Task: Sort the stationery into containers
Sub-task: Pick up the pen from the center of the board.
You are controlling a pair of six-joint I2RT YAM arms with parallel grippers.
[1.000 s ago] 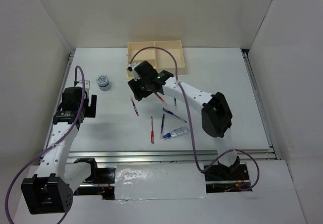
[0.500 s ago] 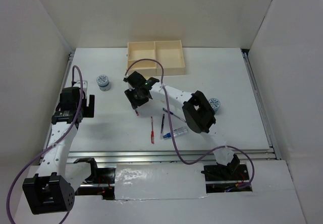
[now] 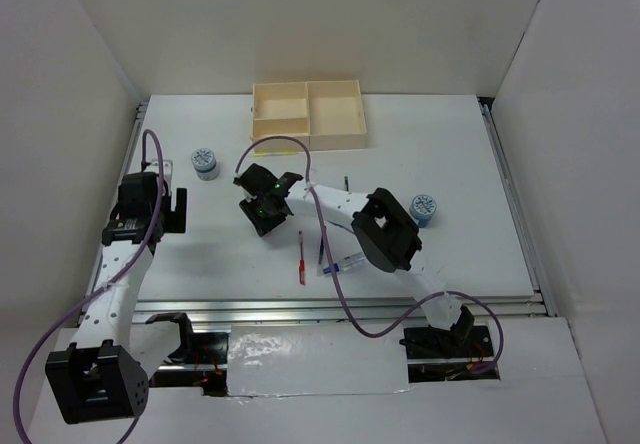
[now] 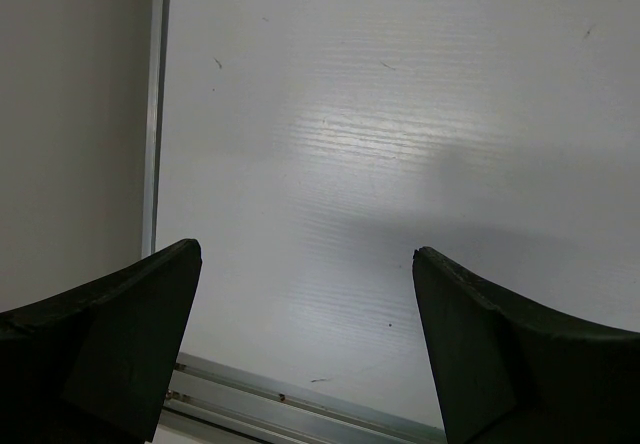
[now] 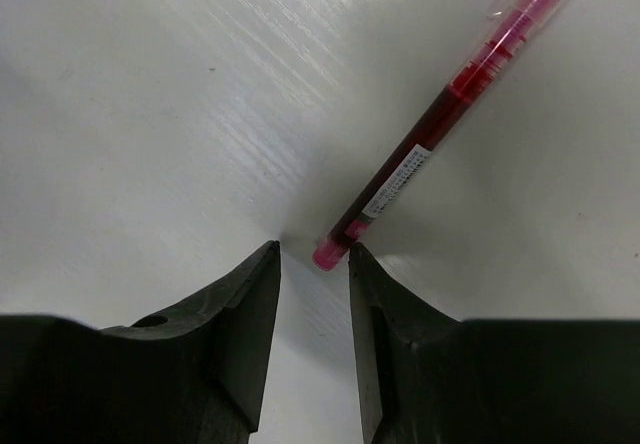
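Note:
The cream-yellow box [image 3: 306, 85] stands at the back middle, its compartments showing nothing inside. My right gripper [image 3: 265, 220] is low over the table left of centre. In the right wrist view its jaws [image 5: 315, 254] stand a narrow gap apart, and the pink end of a red pen [image 5: 440, 124] lies on the table between the tips, against the right finger. That pen is hidden under the gripper in the top view. Another red pen [image 3: 300, 258], a blue pen [image 3: 322, 246] and the clear tube [image 3: 349, 261] lie nearer. My left gripper [image 3: 160, 209] [image 4: 305, 264] is open and empty.
One blue-and-white cylinder [image 3: 204, 162] stands at the left, another [image 3: 424, 209] at the right beside my right arm's elbow. A metal rail [image 4: 300, 409] runs along the table's near edge. White walls close in three sides.
My right gripper has moved from beside the box down and left to the red pen on the table. The right-hand cylinder has come into view. The left arm has barely moved.

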